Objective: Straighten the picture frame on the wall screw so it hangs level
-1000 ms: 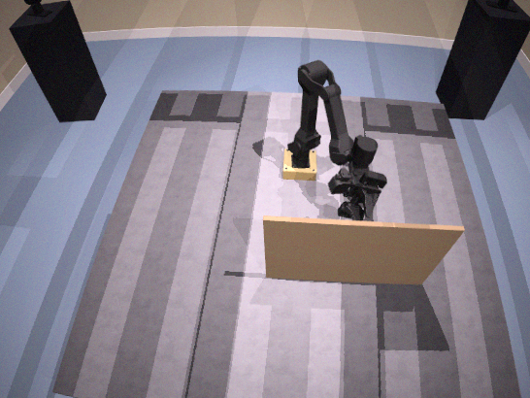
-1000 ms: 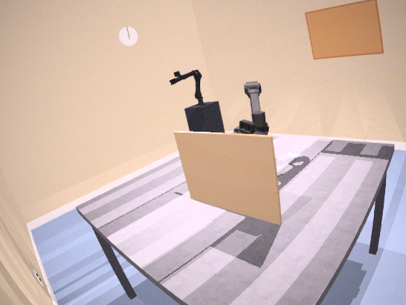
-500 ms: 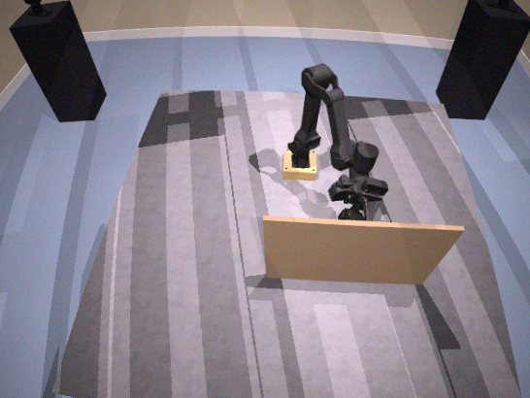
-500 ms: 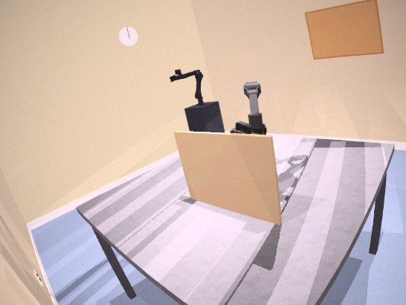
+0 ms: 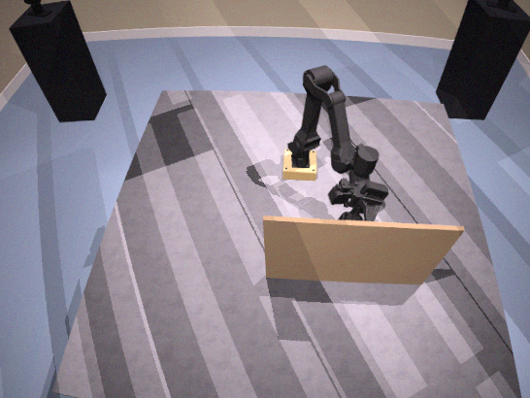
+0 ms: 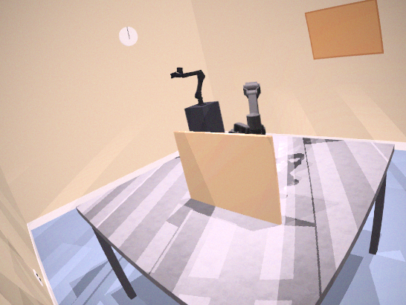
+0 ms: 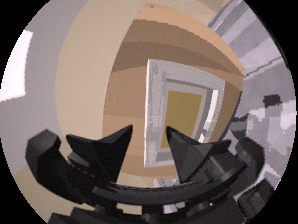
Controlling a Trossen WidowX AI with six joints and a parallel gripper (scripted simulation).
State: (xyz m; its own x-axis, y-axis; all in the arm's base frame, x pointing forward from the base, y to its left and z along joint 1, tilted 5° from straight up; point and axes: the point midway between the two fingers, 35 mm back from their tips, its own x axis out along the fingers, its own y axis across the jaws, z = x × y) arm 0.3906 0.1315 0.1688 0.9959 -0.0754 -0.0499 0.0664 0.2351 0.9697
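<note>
The picture frame, with a pale grey border [image 7: 155,110] and an olive centre, hangs on the near face of the upright tan board [image 5: 359,252] [image 6: 230,171] [image 7: 122,100] in the wrist view. The top and exterior views show only the board's back, so the frame is hidden there. The lens bends the edges, and I cannot tell which side is higher. My gripper [image 7: 149,128] is open, its fingertips apart on either side of the frame's left edge in the image. Nothing is seen gripped, and contact cannot be told. The screw and notched strip are hidden.
The board stands on the striped grey table [image 5: 194,311] [image 6: 238,290]. The arm's yellow base block [image 5: 300,174] is behind it in the top view. Black pedestals [image 5: 60,68] [image 5: 480,58] stand beyond the table. A clock [image 6: 128,36] and an orange panel [image 6: 343,31] hang on the room walls.
</note>
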